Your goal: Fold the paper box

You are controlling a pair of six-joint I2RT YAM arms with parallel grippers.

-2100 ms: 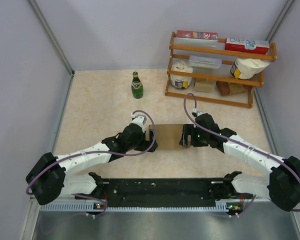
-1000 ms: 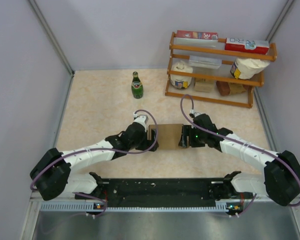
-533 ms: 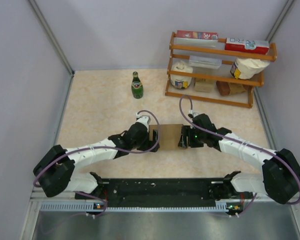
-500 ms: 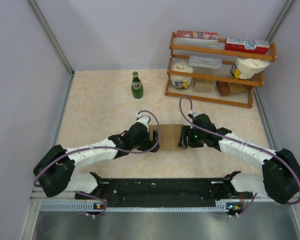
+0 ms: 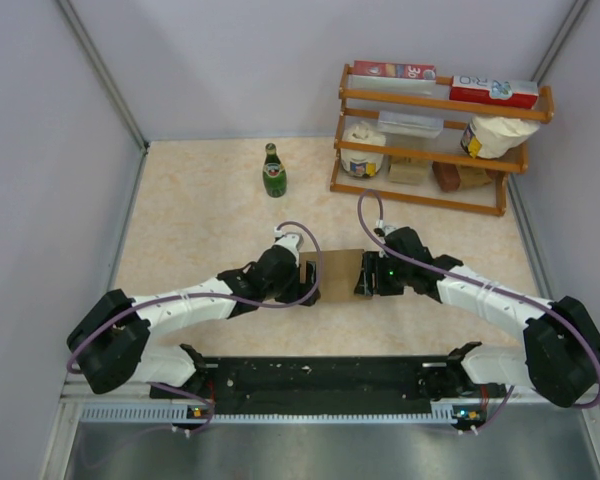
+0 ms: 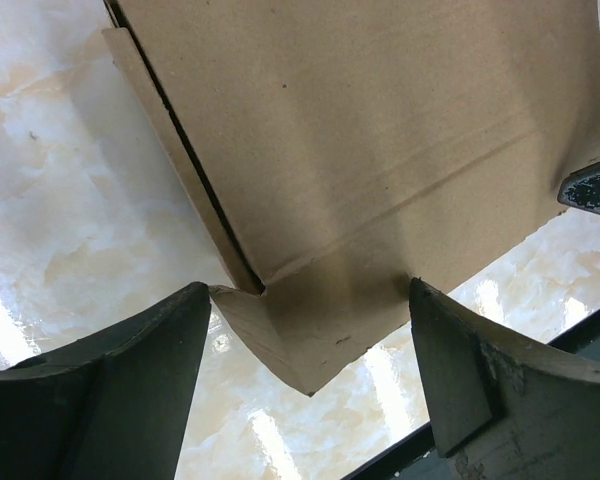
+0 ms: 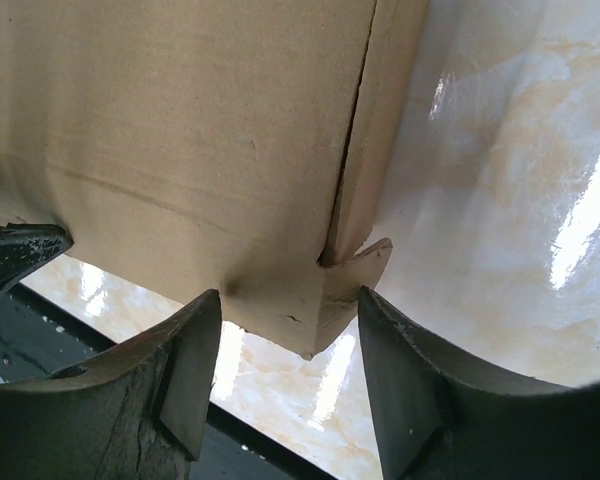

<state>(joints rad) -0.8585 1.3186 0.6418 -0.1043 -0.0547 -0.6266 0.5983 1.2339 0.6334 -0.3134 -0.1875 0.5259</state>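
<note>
At the left wrist, I find the left gripper (image 6: 310, 290) with its jaws parted wide, astride one corner of the paper box (image 6: 380, 150); table surface shows between that corner's point and both fingers (image 6: 130, 380); the fingertips sit just beside the cardboard edges. At the right wrist, the right gripper (image 7: 290, 295) likewise stands parted, straddling a corner at the box's opposite end; a small flap (image 7: 365, 265) projects just above one fingertip. From above, the brown box lies flat on the marbled table (image 5: 190, 220), between the two grippers; a green bottle (image 5: 273, 172) stands upright well behind it; a wooden rack (image 5: 420, 155) of goods occupies the far right corner.
</note>
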